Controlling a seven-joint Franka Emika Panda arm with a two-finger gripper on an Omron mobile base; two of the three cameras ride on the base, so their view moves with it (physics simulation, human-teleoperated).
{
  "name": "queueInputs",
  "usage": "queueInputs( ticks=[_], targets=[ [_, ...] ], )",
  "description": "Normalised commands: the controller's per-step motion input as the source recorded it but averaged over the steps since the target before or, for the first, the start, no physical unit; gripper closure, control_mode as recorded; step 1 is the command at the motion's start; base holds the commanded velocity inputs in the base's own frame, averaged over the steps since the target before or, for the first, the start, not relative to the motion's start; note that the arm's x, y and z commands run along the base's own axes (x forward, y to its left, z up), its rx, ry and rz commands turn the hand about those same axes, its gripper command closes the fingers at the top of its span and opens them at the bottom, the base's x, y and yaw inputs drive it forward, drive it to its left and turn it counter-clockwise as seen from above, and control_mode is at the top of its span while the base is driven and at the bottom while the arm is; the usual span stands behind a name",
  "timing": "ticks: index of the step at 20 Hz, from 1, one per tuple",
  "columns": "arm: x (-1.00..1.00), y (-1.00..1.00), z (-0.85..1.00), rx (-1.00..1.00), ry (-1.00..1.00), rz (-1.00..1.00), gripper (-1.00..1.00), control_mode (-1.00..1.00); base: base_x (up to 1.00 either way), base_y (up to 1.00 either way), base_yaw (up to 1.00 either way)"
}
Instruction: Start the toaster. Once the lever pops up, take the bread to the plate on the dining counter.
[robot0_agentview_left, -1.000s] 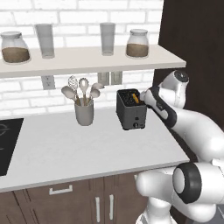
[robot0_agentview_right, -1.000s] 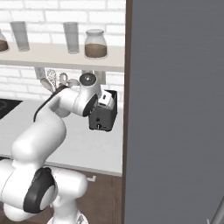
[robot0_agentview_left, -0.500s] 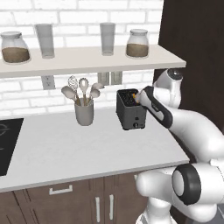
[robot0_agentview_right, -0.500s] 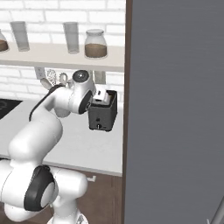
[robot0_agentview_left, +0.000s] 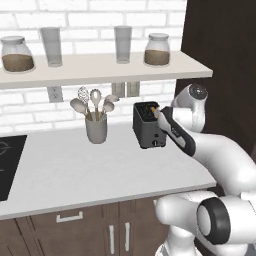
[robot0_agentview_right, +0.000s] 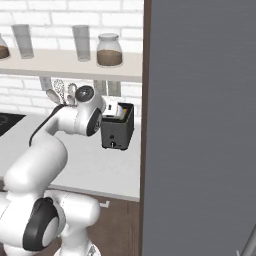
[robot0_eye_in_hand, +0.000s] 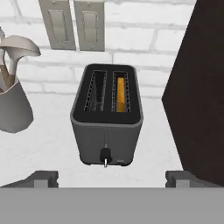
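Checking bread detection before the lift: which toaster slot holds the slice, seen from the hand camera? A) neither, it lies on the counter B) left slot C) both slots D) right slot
D: in the hand view the toaster shows the tan bread down in its right slot, while the left slot shows only dark wire guides.

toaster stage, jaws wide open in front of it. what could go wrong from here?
1. The bread sits deep in the right slot of the toaster, showing just a narrow strip; a reach from above may close on the slot edges instead.
2. The gripper is open and well above the lever low on the front; a careless move could bump it or shove the toaster.
3. The utensil crock stands close on the toaster's left, and the dark panel on its right, leaving little swing room.
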Motion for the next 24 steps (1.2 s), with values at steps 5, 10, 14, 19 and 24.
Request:
queueInputs(
  ticks=[5,10,14,19,24],
  targets=[
    [-0.22,0.00,-0.05,0.00,-0.25,0.00,-1.00,-1.00,0.00,0.00,0.00],
    [-0.26,0.00,-0.05,0.00,-0.23,0.00,-1.00,-1.00,0.00,0.00,0.00],
    [-0.15,0.00,-0.17,0.00,-0.14,0.00,-1.00,-1.00,0.00,0.00,0.00],
    [-0.09,0.00,-0.19,0.00,-0.17,0.00,-1.00,-1.00,0.00,0.00,0.00],
    [0.09,0.00,-0.02,0.00,-0.09,0.00,-1.00,-1.00,0.00,0.00,0.00]
  ],
)
